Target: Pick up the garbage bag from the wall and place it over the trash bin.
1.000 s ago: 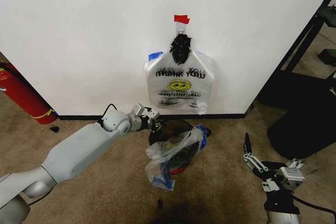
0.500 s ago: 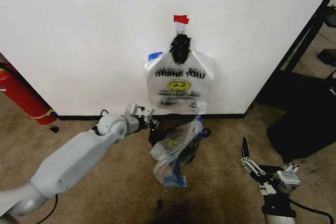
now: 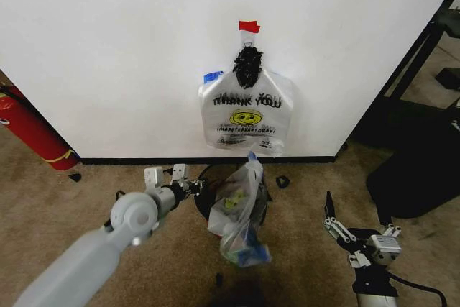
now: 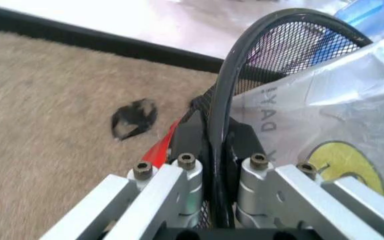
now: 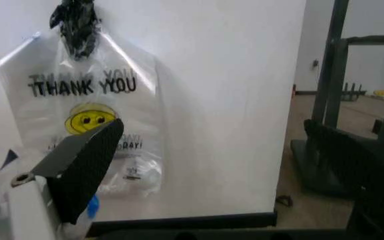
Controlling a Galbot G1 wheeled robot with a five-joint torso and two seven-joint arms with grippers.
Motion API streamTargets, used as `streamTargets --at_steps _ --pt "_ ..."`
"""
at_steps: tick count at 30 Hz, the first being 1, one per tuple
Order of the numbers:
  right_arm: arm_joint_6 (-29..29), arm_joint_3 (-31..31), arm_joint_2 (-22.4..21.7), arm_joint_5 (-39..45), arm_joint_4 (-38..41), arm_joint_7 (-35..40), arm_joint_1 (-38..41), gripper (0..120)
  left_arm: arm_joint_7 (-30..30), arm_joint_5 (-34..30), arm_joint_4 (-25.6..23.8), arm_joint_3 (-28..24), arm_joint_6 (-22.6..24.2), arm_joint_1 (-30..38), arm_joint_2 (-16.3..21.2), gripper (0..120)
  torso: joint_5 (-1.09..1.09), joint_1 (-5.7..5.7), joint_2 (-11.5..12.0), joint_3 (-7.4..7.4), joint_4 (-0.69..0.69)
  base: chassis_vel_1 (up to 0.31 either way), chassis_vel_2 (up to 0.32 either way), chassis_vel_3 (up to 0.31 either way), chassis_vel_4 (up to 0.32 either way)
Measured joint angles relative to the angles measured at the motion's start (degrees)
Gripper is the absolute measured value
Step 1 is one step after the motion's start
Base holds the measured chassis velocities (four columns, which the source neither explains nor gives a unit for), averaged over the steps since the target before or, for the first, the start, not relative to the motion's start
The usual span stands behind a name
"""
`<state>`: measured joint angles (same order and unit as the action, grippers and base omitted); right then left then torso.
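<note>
A carpeted floor (image 3: 86,199) meets a white wall (image 3: 108,48) with a black baseboard. On the wall, under a small red tape piece (image 3: 249,26), hangs a white "THANK YOU" bag (image 3: 246,116) with a yellow smiley, gathered at the top by a black knot.

On the carpet just in front of the baseboard, below that hanging bag, stands the bin (image 3: 212,203), round black mesh with a red base. The garbage bag (image 3: 241,213), thin and see-through with blue patches and a yellow print, lies crumpled over the bin's right part and spills down its front side onto the carpet.

The left gripper (image 4: 220,150) sits at the bin's left rim, its two fingers closed around the black rim wire, with the garbage bag's plastic just beside them.

The right gripper (image 3: 352,231) hovers high over the carpet, well to the right of the bin, jaws spread apart and empty.

A red fire extinguisher (image 3: 29,131) leans at the wall's far left.
</note>
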<state>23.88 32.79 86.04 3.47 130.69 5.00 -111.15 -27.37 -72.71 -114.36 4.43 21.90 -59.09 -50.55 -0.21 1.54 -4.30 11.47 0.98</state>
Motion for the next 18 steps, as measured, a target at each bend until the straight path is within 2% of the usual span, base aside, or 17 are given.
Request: streamTargets --at_steps 3,4,9,18 --pt "0.53 -0.01 -0.33 0.06 -0.52 0.14 -0.48 100 -5.18 1.27 -1.10 -0.17 -2.69 -2.56 -1.76 3 -0.01 0.00 0.00 0.00 0.00 0.000 0.000 0.000 0.000" --pt "0.53 -0.01 -0.33 0.06 -0.52 0.14 -0.48 100 -5.18 1.27 -1.10 -0.17 -2.69 -2.56 -1.76 3 -0.01 0.00 0.00 0.00 0.00 0.000 0.000 0.000 0.000" --pt "1.60 0.00 -0.31 0.11 -1.15 0.28 -1.14 100 -13.72 2.23 -2.81 -1.45 -4.68 -4.71 -5.04 3 -0.01 0.00 0.00 0.01 0.01 0.000 0.000 0.000 0.000" --pt "2.71 0.02 -0.30 0.16 -1.52 0.50 -1.66 100 -15.77 6.79 -1.81 -4.11 -8.13 -4.98 -6.84 3 0.00 0.00 0.00 0.01 0.01 0.000 0.000 0.000 0.000"
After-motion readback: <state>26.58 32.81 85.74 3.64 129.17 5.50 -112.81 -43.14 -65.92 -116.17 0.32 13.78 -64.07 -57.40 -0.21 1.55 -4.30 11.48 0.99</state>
